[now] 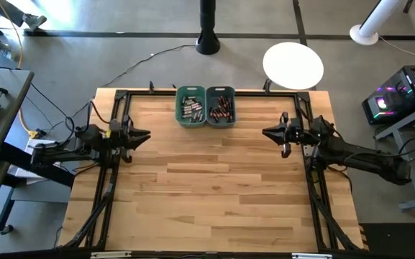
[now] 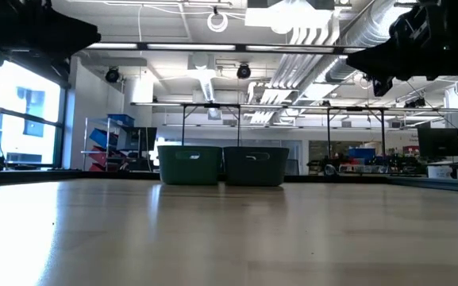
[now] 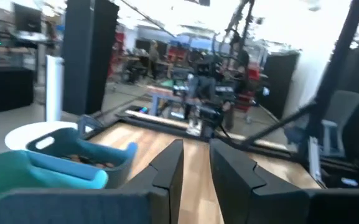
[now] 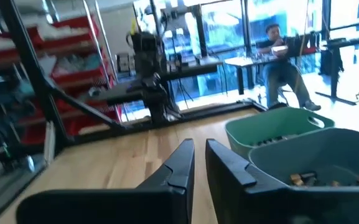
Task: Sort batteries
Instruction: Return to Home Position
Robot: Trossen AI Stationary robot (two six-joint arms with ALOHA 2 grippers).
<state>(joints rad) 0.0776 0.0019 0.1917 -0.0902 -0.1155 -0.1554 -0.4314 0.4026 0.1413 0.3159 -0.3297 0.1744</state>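
Two teal bins stand side by side at the table's far middle. The left bin (image 1: 190,106) holds silvery-grey batteries (image 1: 191,109); the right bin (image 1: 221,106) holds dark batteries with copper bands (image 1: 221,109). In the low view both bins (image 2: 222,165) rest on their bases on the wood. My left gripper (image 1: 147,134) hovers over the table's left side, pointing right, shut and empty, with its fingers (image 3: 173,165) nearly together. My right gripper (image 1: 266,132) hovers over the right side, pointing left, also shut and empty (image 4: 199,152). Both are well above the table and apart from the bins.
A black metal frame (image 1: 121,97) runs along the table's edges. A white round stool (image 1: 293,65) and a black post (image 1: 208,39) stand beyond the far edge. A seated person (image 4: 279,56) shows far off in the room. Bare wood (image 1: 207,187) lies between and in front of the arms.
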